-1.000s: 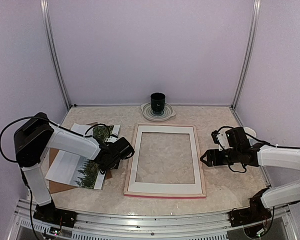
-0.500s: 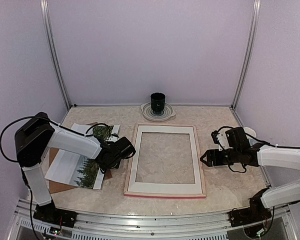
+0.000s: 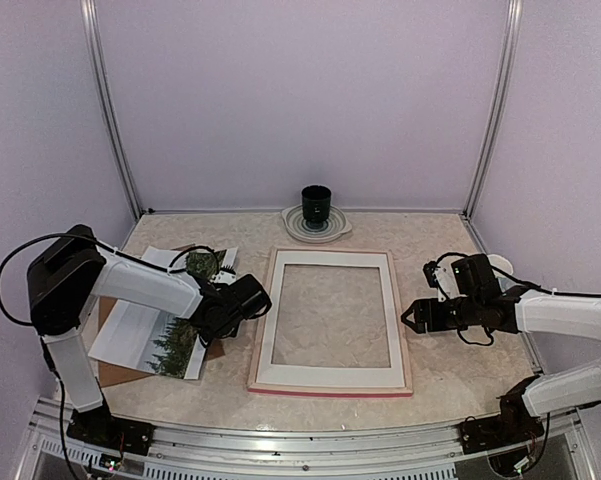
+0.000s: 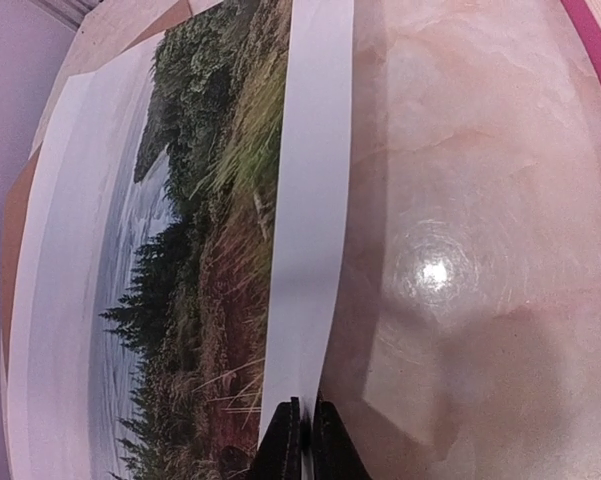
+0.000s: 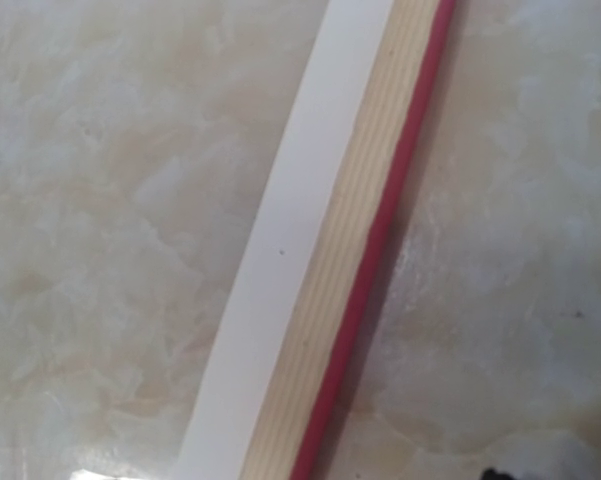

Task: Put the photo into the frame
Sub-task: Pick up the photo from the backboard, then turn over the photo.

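The photo (image 3: 155, 335) lies at the left, partly on a brown backing board (image 3: 115, 372). My left gripper (image 3: 211, 333) is shut on the photo's white margin on the side nearest the frame. In the left wrist view the gripper (image 4: 302, 432) pinches the margin of the photo (image 4: 200, 250), which curves up off the table. The frame (image 3: 405, 340) lies face down in the middle with a white mat board (image 3: 330, 375) in it. My right gripper (image 3: 408, 316) hovers open and empty at the frame's right rim (image 5: 365, 240), beside the mat (image 5: 280, 250).
A black cup (image 3: 316, 203) stands on a pale plate (image 3: 332, 233) at the back centre. A small white object (image 3: 500, 263) lies behind the right arm. The pink frame edge (image 4: 600, 30) shows to the right of the photo. Purple walls close in three sides.
My left gripper has closed on the photo's near edge. The right arm has not moved.
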Controlling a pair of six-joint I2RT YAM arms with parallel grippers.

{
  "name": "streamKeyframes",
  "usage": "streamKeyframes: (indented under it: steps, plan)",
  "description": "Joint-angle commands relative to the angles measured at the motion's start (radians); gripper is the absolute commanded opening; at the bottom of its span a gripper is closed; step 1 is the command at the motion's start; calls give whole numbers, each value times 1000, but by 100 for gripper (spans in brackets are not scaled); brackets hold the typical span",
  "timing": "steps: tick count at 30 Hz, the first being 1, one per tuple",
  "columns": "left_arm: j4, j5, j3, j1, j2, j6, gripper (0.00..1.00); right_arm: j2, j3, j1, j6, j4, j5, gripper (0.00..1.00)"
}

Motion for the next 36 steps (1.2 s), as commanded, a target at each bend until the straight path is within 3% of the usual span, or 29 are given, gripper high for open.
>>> streamKeyframes:
  steps: [1,4,23,36]
  plan:
    - [-42,-37,22,-9,-65,-25,4,7,12,9,5,15,5,77]
    - [-56,-49,24,-12,-87,-32,0,5,12,9,5,16,7,77]
    - [-257,-108,163,-82,-240,-74,0,3,12,9,5,13,12,77]
    - [-232,32,221,-113,-400,-35,0,1,11,9,8,11,17,77]
